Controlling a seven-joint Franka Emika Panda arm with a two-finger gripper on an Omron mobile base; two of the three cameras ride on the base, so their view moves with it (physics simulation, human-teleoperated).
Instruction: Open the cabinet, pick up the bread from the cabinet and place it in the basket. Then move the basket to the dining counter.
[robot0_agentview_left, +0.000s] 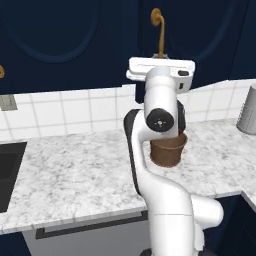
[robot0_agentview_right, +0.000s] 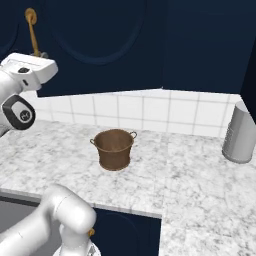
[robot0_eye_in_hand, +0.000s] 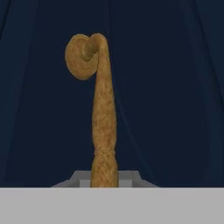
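Left base view: navy wall cabinet (robot0_agentview_left: 200, 35), one of the doors ajar, oval moulding on each. Brass handle (robot0_agentview_left: 160, 32) at 12 o'clock, curling at its top. White hand of the arm raised directly below the handle, its lower end meeting the hand; end effector (robot0_agentview_left: 161, 59) hidden behind the hand, so whether it is released or clenched cannot be told. Brown basket (robot0_agentview_left: 169, 150) on the marbled worktop (robot0_agentview_left: 75, 175), partly behind the arm, at centre. Grey ribbed metal cylinder (robot0_agentview_left: 248, 116) at 3 o'clock. Black sink (robot0_agentview_left: 10, 172) at 9 o'clock. Grey drawer (robot0_agentview_left: 90, 237) with black bar handle at 6 o'clock.

Right base view: basket (robot0_agentview_right: 114, 148) upright at centre, two small side handles, nothing visible inside. Cylinder (robot0_agentview_right: 240, 132) at 3 o'clock, well apart from the basket. Hand at 10 o'clock, just under the brass handle (robot0_agentview_right: 33, 32). White tiled backsplash (robot0_agentview_right: 150, 112) behind the worktop (robot0_agentview_right: 185, 175).

Hand view: brass handle (robot0_eye_in_hand: 103, 113) running vertically at centre, curl at 12 o'clock, against the navy door (robot0_eye_in_hand: 175, 87). Fingertips not distinguishable.
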